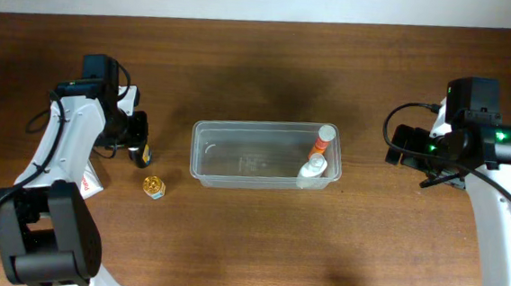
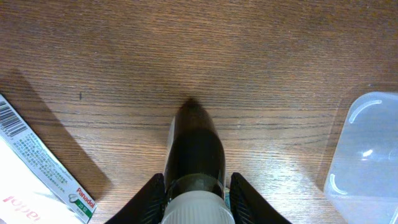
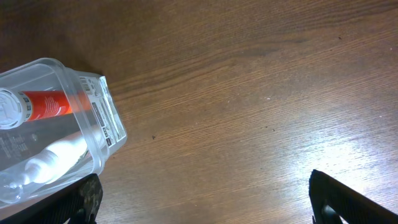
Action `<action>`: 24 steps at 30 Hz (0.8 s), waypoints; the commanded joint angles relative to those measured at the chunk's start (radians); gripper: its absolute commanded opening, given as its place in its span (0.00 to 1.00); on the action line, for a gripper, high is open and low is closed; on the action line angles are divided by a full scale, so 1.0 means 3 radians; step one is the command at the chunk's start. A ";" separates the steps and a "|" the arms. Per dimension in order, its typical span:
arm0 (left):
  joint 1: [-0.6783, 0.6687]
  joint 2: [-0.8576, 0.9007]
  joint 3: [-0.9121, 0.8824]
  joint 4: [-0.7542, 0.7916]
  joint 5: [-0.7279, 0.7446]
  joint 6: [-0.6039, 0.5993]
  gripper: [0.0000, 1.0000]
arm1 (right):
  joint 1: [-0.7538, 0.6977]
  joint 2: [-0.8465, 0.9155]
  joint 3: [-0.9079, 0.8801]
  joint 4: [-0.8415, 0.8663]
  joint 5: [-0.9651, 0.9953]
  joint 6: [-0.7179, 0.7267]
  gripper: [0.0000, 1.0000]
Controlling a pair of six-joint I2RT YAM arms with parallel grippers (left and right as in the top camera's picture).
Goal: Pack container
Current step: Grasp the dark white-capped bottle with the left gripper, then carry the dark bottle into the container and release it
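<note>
1. In the left wrist view the dark bottle is cut off at the frame's bottom edge, its white cap only partly shown; the Panadol box runs out of the lower left corner; only one end of the container shows at the right.
2. A small gold-topped item lies on the table near the box; what it is cannot be made out.
3. The left gripper is closed on the dark bottle; its fingers press both sides just below the cap.
4. The right gripper is spread wide; its fingers sit at the lower corners of the frame, holding nothing, above bare wood just beside the container's end.
5. The container rests mid-table between the arms; an orange tube and a white bottle lie at its right end.
</note>
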 commanded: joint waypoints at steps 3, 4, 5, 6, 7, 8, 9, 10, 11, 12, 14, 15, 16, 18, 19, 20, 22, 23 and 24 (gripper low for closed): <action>0.0004 0.0020 0.0022 -0.0025 -0.0011 0.0015 0.24 | -0.0025 0.0018 -0.0033 0.0009 -0.0032 -0.0031 0.98; 0.0004 0.0020 0.0022 -0.0029 -0.0011 0.0015 0.23 | -0.0025 0.0018 -0.0033 0.0009 -0.0032 -0.0031 0.98; 0.0004 0.0020 0.0022 -0.0036 -0.0011 0.0015 0.21 | -0.0025 0.0018 -0.0033 0.0009 -0.0032 -0.0031 0.98; 0.0004 0.0018 0.0025 -0.0038 -0.0013 0.0015 0.18 | -0.0025 0.0018 -0.0033 0.0009 -0.0032 -0.0031 0.98; 0.0004 0.0017 0.0033 -0.0039 -0.0013 0.0015 0.16 | -0.0025 0.0018 -0.0033 0.0009 -0.0032 -0.0031 0.98; 0.0004 0.0009 0.0056 -0.0048 -0.0013 0.0015 0.12 | -0.0025 0.0018 -0.0033 0.0008 -0.0032 -0.0031 0.98; 0.0003 0.0006 0.0097 -0.0065 -0.0024 0.0015 0.10 | -0.0025 0.0018 -0.0033 0.0008 -0.0032 -0.0031 0.98; 0.0003 -0.0006 0.0163 -0.0097 -0.0027 0.0017 0.08 | -0.0025 0.0018 -0.0033 0.0008 -0.0032 -0.0032 0.98; 0.0003 -0.0023 0.0254 -0.0148 -0.0025 0.0015 0.07 | -0.0025 0.0018 -0.0033 0.0008 -0.0032 -0.0031 0.98; 0.0003 -0.0043 0.0356 -0.0212 -0.0025 0.0015 0.05 | -0.0025 0.0018 -0.0033 0.0008 -0.0032 -0.0032 0.98; -0.0006 -0.0099 0.0640 -0.0392 -0.0023 0.0015 0.02 | -0.0025 0.0018 -0.0033 0.0008 -0.0032 -0.0032 0.98; -0.0022 -0.0127 0.0765 -0.0474 -0.0023 0.0015 0.00 | -0.0025 0.0018 -0.0033 0.0008 -0.0032 -0.0032 0.98; -0.0056 -0.0170 0.0952 -0.0598 -0.0023 0.0015 0.01 | -0.0025 0.0018 -0.0033 0.0009 -0.0032 -0.0032 0.98; -0.0165 -0.0239 0.1283 -0.0816 -0.0023 0.0015 0.00 | -0.0025 0.0018 -0.0033 0.0010 -0.0032 -0.0032 0.98; -0.0245 -0.0272 0.1441 -0.0913 -0.0023 0.0015 0.00 | -0.0025 0.0018 -0.0033 0.0010 -0.0032 -0.0032 0.98; -0.0332 -0.0299 0.1562 -0.0979 -0.0022 0.0014 0.00 | -0.0025 0.0018 -0.0033 0.0010 -0.0032 -0.0032 0.98; -0.0557 -0.0355 0.1737 -0.1063 -0.0022 0.0011 0.00 | -0.0025 0.0018 -0.0033 0.0011 -0.0032 -0.0031 0.98; -0.0685 -0.0383 0.1778 -0.1073 -0.0023 -0.0027 0.00 | -0.0025 0.0018 -0.0033 0.0011 -0.0032 -0.0032 0.98; -0.0816 -0.0404 0.1787 -0.1066 -0.0022 -0.0088 0.00 | -0.0025 0.0018 -0.0033 0.0011 -0.0032 -0.0031 0.98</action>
